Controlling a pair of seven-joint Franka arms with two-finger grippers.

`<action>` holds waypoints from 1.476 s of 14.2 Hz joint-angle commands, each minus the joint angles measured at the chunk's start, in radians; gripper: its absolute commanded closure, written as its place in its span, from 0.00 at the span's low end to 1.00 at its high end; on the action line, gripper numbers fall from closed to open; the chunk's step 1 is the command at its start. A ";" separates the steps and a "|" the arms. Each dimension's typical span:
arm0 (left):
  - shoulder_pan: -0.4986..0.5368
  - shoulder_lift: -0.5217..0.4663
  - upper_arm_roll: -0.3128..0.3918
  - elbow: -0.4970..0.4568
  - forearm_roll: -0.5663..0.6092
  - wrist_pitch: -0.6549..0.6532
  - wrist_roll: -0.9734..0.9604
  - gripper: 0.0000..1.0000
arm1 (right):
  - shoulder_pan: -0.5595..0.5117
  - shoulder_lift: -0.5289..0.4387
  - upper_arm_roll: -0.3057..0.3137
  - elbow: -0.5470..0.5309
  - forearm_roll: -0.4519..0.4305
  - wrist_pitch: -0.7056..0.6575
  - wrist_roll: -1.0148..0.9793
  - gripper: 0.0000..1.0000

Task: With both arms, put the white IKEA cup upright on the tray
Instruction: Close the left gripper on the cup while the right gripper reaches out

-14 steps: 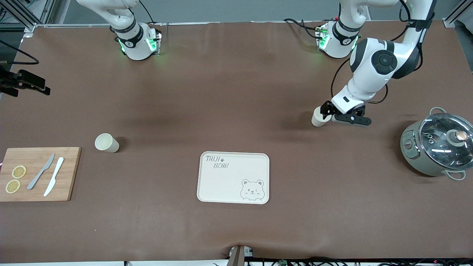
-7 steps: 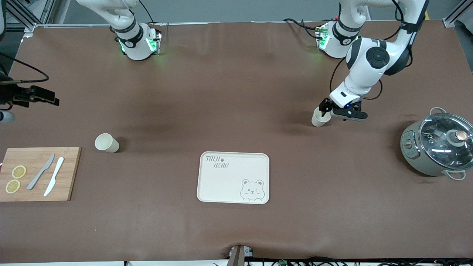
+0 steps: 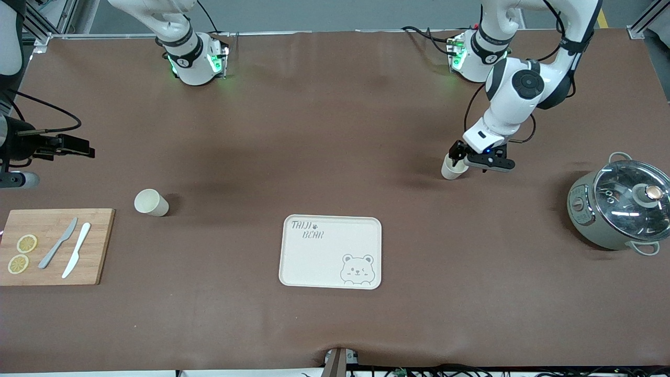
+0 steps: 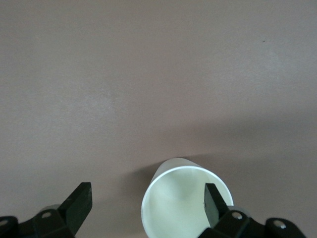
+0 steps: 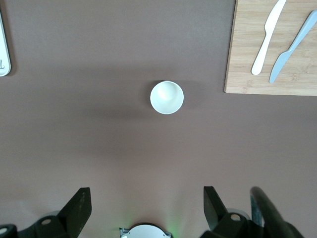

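Observation:
Two white cups stand on the brown table. One cup (image 3: 448,171) is toward the left arm's end, with its mouth (image 4: 184,204) facing my left gripper (image 3: 456,158) (image 4: 147,191). That gripper is open, with one finger (image 4: 213,201) at the rim's inner side and the other out over bare table. The second cup (image 3: 151,203) (image 5: 167,97) stands upright near the cutting board. My right gripper (image 3: 77,151) (image 5: 147,194) hangs open and empty, high over the right arm's end of the table. The cream bear tray (image 3: 314,262) lies bare, nearer the front camera than both cups.
A wooden cutting board (image 3: 94,246) (image 5: 247,59) holds two knives (image 3: 67,249) and lemon slices (image 3: 22,253) at the right arm's end. A lidded pot (image 3: 617,209) stands at the left arm's end. The tray's edge (image 5: 2,49) shows in the right wrist view.
My left arm's elbow has drawn back toward its base while its gripper closed in on the cup's rim. My right gripper has come in over the table toward the other cup.

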 commanded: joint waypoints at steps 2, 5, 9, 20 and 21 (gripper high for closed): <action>0.005 0.045 -0.003 -0.003 -0.017 0.066 0.032 0.00 | -0.014 0.020 0.005 0.029 0.007 -0.017 -0.003 0.00; 0.010 0.050 -0.003 -0.005 -0.016 0.071 0.036 0.00 | -0.017 0.045 0.003 0.023 -0.001 -0.018 -0.001 0.00; 0.010 0.050 -0.003 -0.025 -0.016 0.080 0.038 0.00 | -0.015 0.047 0.001 -0.018 0.007 -0.019 0.011 0.00; 0.024 0.068 -0.003 -0.045 -0.013 0.114 0.029 0.75 | -0.052 0.028 0.001 -0.262 0.014 0.210 0.013 0.00; 0.046 0.070 -0.005 -0.045 -0.013 0.111 0.039 1.00 | -0.050 0.031 0.001 -0.276 0.014 0.233 0.013 0.00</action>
